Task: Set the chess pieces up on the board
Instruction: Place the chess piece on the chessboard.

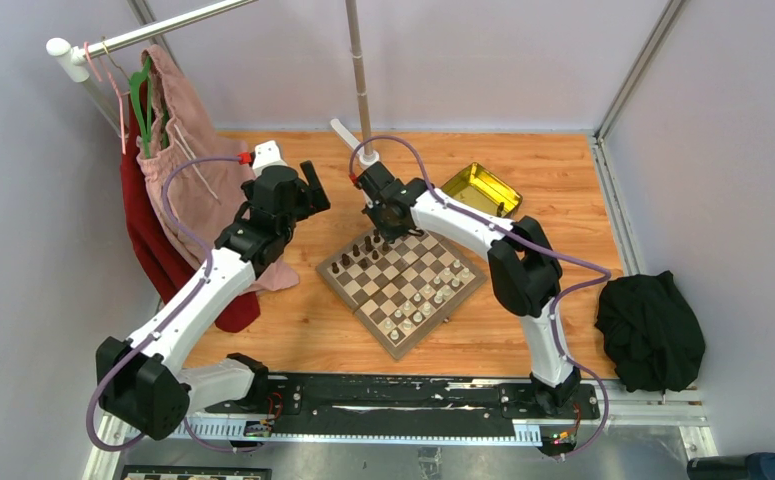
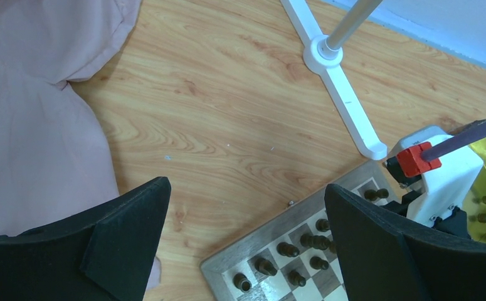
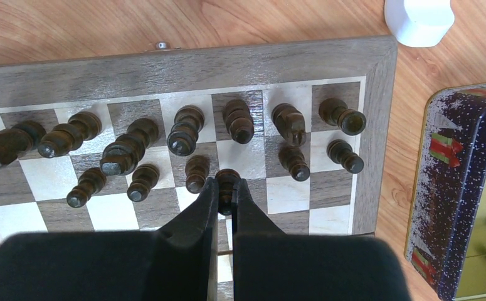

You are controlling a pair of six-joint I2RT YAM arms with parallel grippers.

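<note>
The board (image 1: 400, 280) lies turned like a diamond on the wooden table. Several dark chess pieces (image 3: 184, 128) stand in its far rows, and pale ones (image 1: 418, 305) fill its near corner. My right gripper (image 3: 226, 185) hovers over the dark side, shut on a dark pawn (image 3: 227, 180) pinched between its fingertips above a second-row square. My left gripper (image 2: 246, 200) is open and empty, held above bare table just left of the board's corner (image 2: 218, 266).
A yellow-gold tin (image 1: 480, 188) sits behind the board, right beside its far edge (image 3: 459, 188). A white rack foot (image 2: 343, 94) and pole (image 1: 360, 75) stand behind. Pink and red garments (image 1: 178, 190) hang at left; a black cloth (image 1: 651, 330) lies at right.
</note>
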